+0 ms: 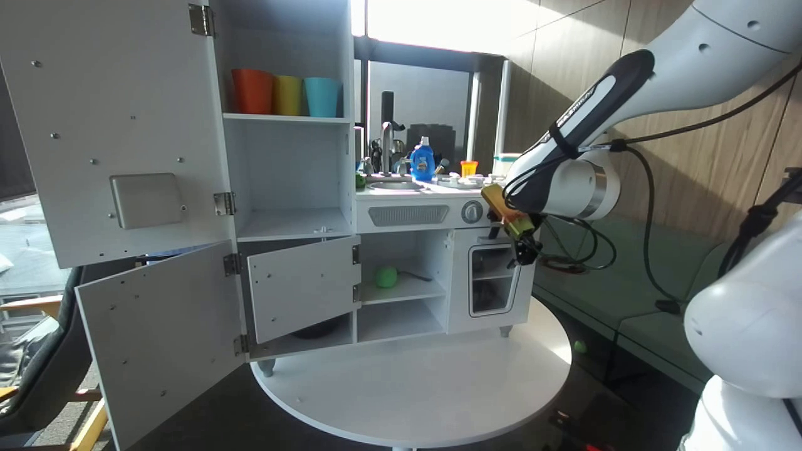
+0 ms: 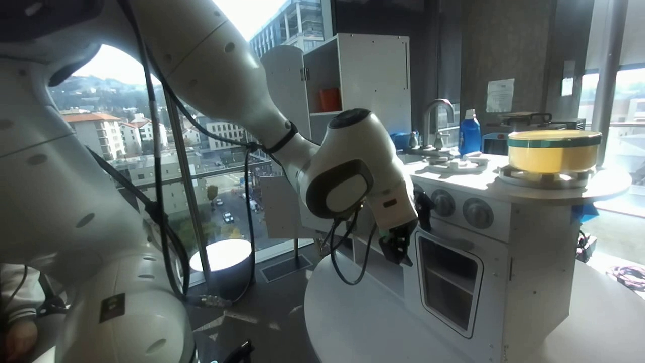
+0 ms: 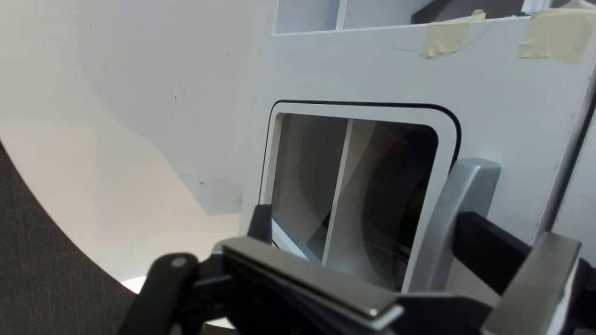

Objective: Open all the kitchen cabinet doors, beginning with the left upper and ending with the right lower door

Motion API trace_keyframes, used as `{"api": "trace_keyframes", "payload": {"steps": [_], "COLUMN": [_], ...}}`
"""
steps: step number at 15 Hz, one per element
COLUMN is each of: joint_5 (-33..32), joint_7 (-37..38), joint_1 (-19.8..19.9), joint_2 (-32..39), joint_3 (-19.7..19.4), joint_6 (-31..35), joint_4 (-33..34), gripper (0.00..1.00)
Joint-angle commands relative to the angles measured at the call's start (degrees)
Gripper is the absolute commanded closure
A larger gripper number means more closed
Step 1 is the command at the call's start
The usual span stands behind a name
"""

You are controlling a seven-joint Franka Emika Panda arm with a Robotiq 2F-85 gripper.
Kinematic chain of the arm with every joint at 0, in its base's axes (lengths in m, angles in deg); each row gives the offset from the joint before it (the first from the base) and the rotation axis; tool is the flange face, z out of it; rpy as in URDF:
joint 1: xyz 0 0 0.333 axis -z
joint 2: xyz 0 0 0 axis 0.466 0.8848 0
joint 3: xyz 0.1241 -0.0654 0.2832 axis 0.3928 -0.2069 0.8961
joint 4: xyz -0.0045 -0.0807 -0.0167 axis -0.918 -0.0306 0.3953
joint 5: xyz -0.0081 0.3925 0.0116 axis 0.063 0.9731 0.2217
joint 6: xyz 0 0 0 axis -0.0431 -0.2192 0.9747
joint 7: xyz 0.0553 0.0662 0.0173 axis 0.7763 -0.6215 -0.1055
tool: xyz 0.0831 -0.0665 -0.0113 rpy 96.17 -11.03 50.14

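Fingers (image 3: 309,274) of the gripper (image 3: 363,221) stand wide apart, one on either side of the grey handle (image 3: 440,228) of the oven door (image 1: 492,279); whether either touches it, we cannot tell. That door, right in front of them, is closed. Through its dark window (image 2: 446,267), partly behind the fingers in the wrist view, we make out a pale inner shelf (image 3: 338,186); the rest inside is too dim to name. Left of the fingers in an exterior view, the open compartment (image 1: 416,250) holds a green round thing (image 1: 386,277). Farther left of them we find the short door (image 1: 304,288) ajar, a dark object (image 1: 319,329) partly hidden behind it, then the lower left door (image 1: 163,344) and the tall fridge door (image 1: 150,94), both swung open. Up and left of the fingers, the fridge compartment (image 1: 294,169) holds a red-orange cup (image 1: 252,92), a yellow cup (image 1: 287,96) and a blue cup (image 1: 322,98) on its upper shelf (image 1: 288,118). Above the fingers we see a blue bottle (image 2: 469,133) and a yellow pot (image 2: 554,156).
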Motion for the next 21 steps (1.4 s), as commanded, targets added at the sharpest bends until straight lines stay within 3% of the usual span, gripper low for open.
{"api": "trace_keyframes", "payload": {"steps": [1, 8, 12, 16, 21], "joint_5": [-1.2, -1.4, -0.7, 1.1, -2.2], "joint_7": [3.4, 6.7, 7.1, 3.7, 2.3], "joint_1": [3.7, 14.0, 16.9, 14.3, 17.6], "joint_2": [2.4, 2.5, 3.2, 0.4, -4.9], "joint_3": [3.9, 13.6, 17.6, 16.1, 18.2], "joint_6": [5.7, 8.6, 7.0, 3.1, -6.8], "joint_4": [0.0, -0.1, -0.1, -0.1, 0.5], "gripper": [0.00, 0.00, 0.00, 0.00, 0.00]}}
